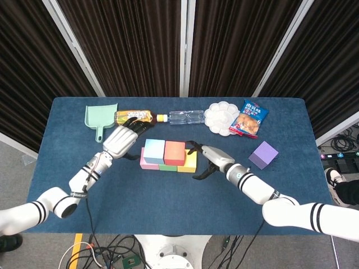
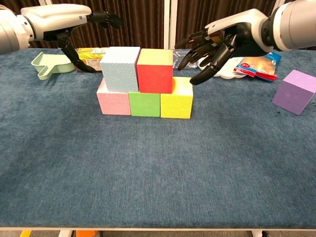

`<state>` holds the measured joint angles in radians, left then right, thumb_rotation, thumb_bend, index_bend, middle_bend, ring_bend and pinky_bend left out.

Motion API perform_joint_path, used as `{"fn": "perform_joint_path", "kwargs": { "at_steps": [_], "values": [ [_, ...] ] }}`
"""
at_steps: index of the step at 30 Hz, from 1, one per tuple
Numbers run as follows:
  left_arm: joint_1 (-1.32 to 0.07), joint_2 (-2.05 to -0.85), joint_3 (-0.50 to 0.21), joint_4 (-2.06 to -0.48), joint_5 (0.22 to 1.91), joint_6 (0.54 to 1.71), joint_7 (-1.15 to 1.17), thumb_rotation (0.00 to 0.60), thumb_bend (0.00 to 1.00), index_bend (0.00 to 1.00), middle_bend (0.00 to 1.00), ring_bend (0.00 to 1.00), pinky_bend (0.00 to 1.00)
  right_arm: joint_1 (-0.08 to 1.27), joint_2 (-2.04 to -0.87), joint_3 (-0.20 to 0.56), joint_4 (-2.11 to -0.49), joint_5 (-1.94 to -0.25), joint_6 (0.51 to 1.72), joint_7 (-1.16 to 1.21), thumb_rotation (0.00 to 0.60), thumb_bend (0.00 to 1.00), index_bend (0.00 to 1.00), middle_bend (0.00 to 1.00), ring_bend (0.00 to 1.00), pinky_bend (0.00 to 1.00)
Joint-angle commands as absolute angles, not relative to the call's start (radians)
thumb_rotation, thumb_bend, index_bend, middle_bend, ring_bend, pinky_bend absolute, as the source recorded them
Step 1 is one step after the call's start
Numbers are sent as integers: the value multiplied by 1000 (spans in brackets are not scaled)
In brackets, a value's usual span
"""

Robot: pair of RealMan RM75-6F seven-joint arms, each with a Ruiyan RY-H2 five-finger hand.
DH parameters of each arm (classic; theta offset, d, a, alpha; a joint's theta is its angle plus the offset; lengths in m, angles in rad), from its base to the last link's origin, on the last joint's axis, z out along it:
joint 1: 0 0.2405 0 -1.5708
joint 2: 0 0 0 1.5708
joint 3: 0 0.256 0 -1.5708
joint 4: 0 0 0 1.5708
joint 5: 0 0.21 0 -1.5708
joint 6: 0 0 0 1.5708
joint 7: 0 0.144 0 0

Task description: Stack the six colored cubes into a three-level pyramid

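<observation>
A pink cube (image 2: 114,102), a green cube (image 2: 144,104) and a yellow cube (image 2: 176,104) form a row on the blue table. On top of them stand a light blue cube (image 2: 120,68) and a red cube (image 2: 155,70) side by side. The purple cube (image 2: 296,91) (image 1: 263,154) lies apart at the right. My left hand (image 2: 74,19) (image 1: 119,140) hovers open just left of the stack, holding nothing. My right hand (image 2: 217,42) (image 1: 208,159) hovers open just right of the red cube, fingers spread, touching no cube.
Along the far edge lie a green dustpan (image 1: 101,116), a tea bottle (image 1: 133,116), a clear water bottle (image 1: 185,117), a white paint palette (image 1: 221,118) and a snack bag (image 1: 249,119).
</observation>
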<state>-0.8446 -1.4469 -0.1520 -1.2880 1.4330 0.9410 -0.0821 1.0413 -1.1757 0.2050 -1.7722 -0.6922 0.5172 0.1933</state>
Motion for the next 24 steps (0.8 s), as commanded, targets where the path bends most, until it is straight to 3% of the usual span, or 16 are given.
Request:
{"fn": "perform_joint_path", "kwargs": {
  "at_steps": [1,8,15,24],
  "values": [
    [-834,-1434,-150,-1298,1429,952,-84,600,92,101,87,113,81,1035,-1149,205,-1791,-697,526,190,600,145,0,195,0,0],
    [-793,-1393,-142,-1334,1423,995,-99,600,92,101,87,113,81,1003,-1084,232,-1838,-713,564,211,600,147,0,195,0,0],
    [-689,-1323,-129,-1413,1405,1111,-126,600,93,101,87,113,81,928,-1039,277,-1884,-821,653,239,600,149,0,190,0,0],
    [-518,-1235,-89,-1464,1389,1273,-184,600,93,105,87,113,81,792,-949,153,-1885,-1015,839,40,600,190,0,153,0,0]
  ]
}}
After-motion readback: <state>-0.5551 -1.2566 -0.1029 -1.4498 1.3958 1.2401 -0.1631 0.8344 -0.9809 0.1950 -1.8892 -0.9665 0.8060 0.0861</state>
